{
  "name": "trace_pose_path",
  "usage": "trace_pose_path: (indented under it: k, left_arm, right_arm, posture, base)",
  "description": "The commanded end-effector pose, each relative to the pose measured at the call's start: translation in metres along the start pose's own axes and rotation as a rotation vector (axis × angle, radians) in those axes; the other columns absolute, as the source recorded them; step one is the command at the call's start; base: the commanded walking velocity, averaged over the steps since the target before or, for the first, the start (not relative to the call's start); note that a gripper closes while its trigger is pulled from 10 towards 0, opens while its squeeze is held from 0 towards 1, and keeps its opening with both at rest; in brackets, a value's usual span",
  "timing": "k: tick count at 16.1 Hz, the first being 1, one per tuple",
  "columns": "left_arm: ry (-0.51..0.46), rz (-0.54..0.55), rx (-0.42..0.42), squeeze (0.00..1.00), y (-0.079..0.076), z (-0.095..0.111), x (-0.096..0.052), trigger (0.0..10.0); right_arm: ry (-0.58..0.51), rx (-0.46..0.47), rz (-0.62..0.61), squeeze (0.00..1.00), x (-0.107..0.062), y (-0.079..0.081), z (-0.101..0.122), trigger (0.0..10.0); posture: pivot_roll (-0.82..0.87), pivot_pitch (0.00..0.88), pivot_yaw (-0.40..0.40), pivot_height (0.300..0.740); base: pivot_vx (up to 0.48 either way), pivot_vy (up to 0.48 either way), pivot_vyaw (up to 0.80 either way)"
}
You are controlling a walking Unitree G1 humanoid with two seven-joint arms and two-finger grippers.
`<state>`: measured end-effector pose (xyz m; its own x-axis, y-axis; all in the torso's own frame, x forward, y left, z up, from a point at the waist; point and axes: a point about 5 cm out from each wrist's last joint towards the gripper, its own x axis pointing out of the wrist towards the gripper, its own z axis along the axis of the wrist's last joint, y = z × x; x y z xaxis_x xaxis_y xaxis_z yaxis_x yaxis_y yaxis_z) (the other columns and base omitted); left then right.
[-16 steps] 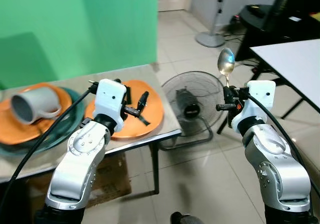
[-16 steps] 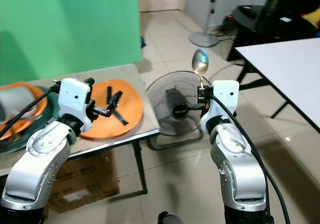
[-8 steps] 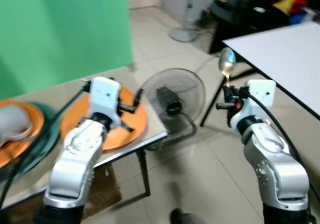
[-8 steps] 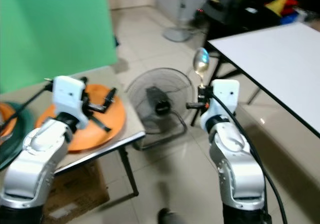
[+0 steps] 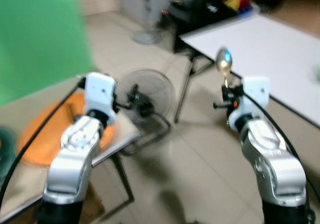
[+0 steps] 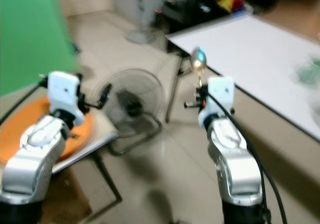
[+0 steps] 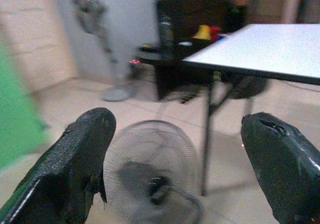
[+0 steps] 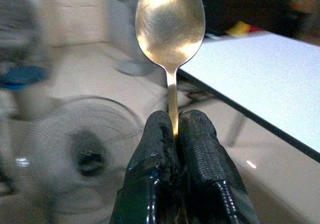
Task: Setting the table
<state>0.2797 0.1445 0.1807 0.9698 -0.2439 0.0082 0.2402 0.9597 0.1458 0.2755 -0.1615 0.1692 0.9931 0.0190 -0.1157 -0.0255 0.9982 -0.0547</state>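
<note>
My right gripper (image 5: pixel 224 90) is shut on the handle of a metal spoon (image 5: pixel 223 62), bowl upright above the fingers; the right wrist view has the spoon (image 8: pixel 170 21) pinched between the black fingertips (image 8: pixel 197 134). My left gripper (image 5: pixel 131 95) is open and empty over the right edge of a small table (image 5: pixel 30 179) that carries an orange plate (image 5: pixel 42 136). In the left wrist view its fingers (image 7: pixel 80 154) stand wide apart. A white table (image 5: pixel 270 49) lies to the right, beyond the right arm.
A floor fan (image 5: pixel 145 100) lies on the tiles between the two tables. A standing fan base (image 5: pixel 146 36) and dark furniture (image 5: pixel 210 9) with coloured items are at the back. A green screen (image 5: pixel 35 34) stands at the left. The head views are blurred.
The camera has swung right: the small table, plates and mug slid off to the left and the white table came closer. Both grippers keep their pose; the spoon is still held.
</note>
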Motion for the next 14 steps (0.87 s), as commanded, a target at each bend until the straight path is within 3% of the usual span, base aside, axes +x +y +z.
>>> trace_pose_path:
  k: [1,5,14]
  left_arm:
    - [-0.013,-0.014,0.007,0.00,-0.0034,0.0025,-0.0004,10.0]
    - [-0.015,-0.010,0.003,0.00,-0.0027,0.0025,0.0003,10.0]
    - [-0.020,-0.017,-0.016,0.00,-0.0028,0.0041,0.0037,10.0]
  right_arm:
    - [-0.006,0.029,0.002,0.00,0.0004,-0.0018,0.0036,10.0]
    - [-0.077,0.051,-0.055,0.00,0.0013,-0.0028,0.0133,10.0]
    - [-0.022,0.087,-0.027,0.00,0.0037,-0.0029,0.0059,10.0]
  posture:
    - [0.11,0.000,0.000,0.740]
    - [0.11,0.000,0.001,0.740]
    - [0.11,0.000,0.005,0.740]
  base:
    - [0.000,0.000,-0.79]
    - [0.000,0.000,-0.80]
    - [0.027,0.000,-0.78]
